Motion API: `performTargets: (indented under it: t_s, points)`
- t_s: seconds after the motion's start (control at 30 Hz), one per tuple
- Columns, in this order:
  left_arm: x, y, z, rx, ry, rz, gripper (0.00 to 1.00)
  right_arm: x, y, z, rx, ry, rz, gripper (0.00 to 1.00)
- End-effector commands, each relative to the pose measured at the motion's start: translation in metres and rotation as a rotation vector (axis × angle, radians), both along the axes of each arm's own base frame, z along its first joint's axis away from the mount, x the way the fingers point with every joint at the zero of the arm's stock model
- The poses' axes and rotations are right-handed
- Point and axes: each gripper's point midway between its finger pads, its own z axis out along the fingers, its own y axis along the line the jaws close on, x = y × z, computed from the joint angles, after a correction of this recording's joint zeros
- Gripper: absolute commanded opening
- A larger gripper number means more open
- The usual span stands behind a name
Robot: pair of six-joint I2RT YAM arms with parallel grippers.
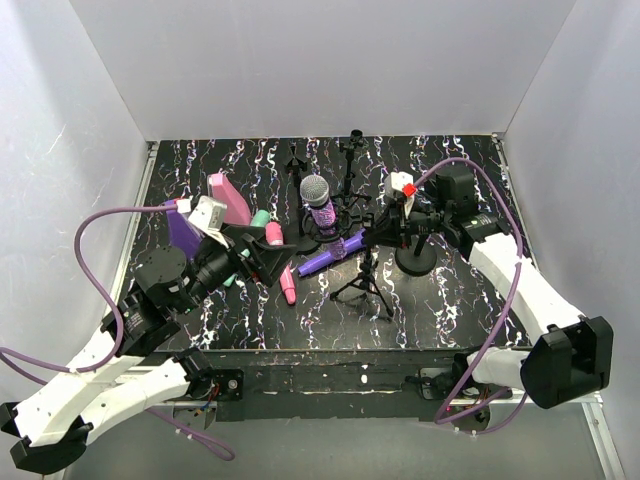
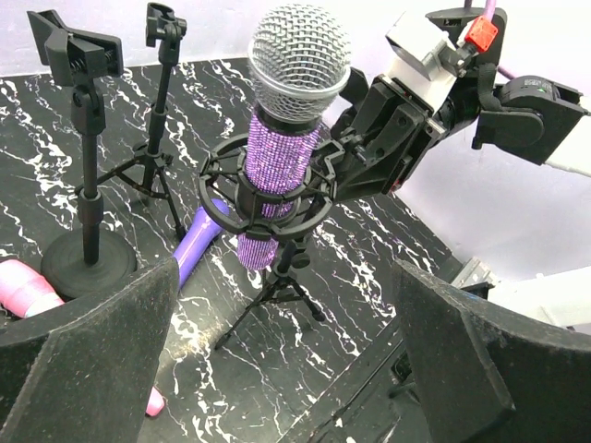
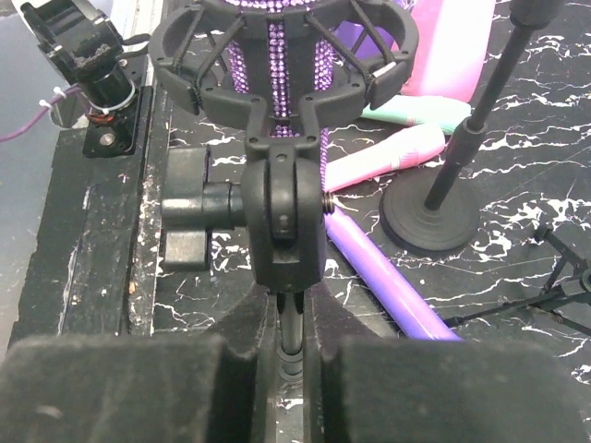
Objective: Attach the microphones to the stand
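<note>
The glittery purple microphone (image 1: 317, 196) with a silver head stands upright in a black shock mount (image 2: 268, 189) on a tripod stand (image 1: 362, 285). My right gripper (image 3: 294, 323) is shut on the stand's thin pole (image 3: 295, 343), just under the mount's hinge and knob. The left gripper (image 2: 286, 360) is open with nothing between its pads, near the stand's left side (image 1: 262, 258). The plain purple microphone (image 1: 330, 255) lies on the table behind the pole. A pink microphone (image 1: 288, 285) and a mint green one (image 1: 260, 218) lie further left, partly hidden by the left gripper.
A round-base stand (image 1: 415, 262) sits right of the tripod. Two more clip stands (image 1: 295, 160) (image 1: 350, 150) stand at the back. A pink wedge (image 1: 228, 198) and a purple wedge (image 1: 180, 228) lie at the left. White walls enclose the table on three sides.
</note>
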Motion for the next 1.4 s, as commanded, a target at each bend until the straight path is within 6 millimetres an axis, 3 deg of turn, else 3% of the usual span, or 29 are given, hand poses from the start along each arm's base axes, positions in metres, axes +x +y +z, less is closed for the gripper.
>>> performTargets:
  t_s: [0.0, 0.2, 0.33, 0.5, 0.67, 0.9, 0.97, 1.07, 1.2, 1.37]
  points:
    - [0.0, 0.004, -0.006, 0.015, 0.011, 0.014, 0.98, -0.004, 0.005, 0.022, 0.054, -0.044, 0.05, 0.01]
    - [-0.003, 0.011, -0.003, 0.017, 0.005, 0.03, 0.98, -0.012, 0.009, 0.082, 0.107, -0.025, 0.1, 0.01]
    - [-0.005, 0.015, 0.003, 0.009, -0.004, 0.033, 0.98, -0.017, 0.012, 0.137, 0.158, 0.001, 0.115, 0.01]
    - [-0.005, 0.017, 0.006, 0.002, -0.01, 0.037, 0.98, -0.008, 0.01, 0.206, 0.219, -0.02, 0.069, 0.01]
    - [-0.006, 0.016, 0.007, -0.002, -0.011, 0.031, 0.98, 0.03, -0.014, 0.267, 0.297, -0.076, -0.071, 0.01]
    - [-0.006, 0.019, 0.009, -0.001, -0.015, 0.039, 0.98, 0.105, -0.074, 0.335, 0.391, -0.245, -0.415, 0.01]
    - [-0.006, 0.019, 0.008, 0.004, -0.014, 0.042, 0.98, 0.125, -0.09, 0.343, 0.413, -0.268, -0.512, 0.01]
    - [-0.004, 0.019, 0.007, 0.013, -0.014, 0.048, 0.98, 0.157, -0.131, 0.348, 0.425, -0.303, -0.696, 0.01]
    - [-0.002, 0.018, 0.005, 0.028, -0.017, 0.054, 0.98, 0.192, -0.168, 0.333, 0.368, -0.34, -0.917, 0.01]
    - [0.002, 0.014, 0.0, 0.05, -0.015, 0.05, 0.98, 0.215, -0.203, 0.314, 0.314, -0.368, -1.101, 0.01]
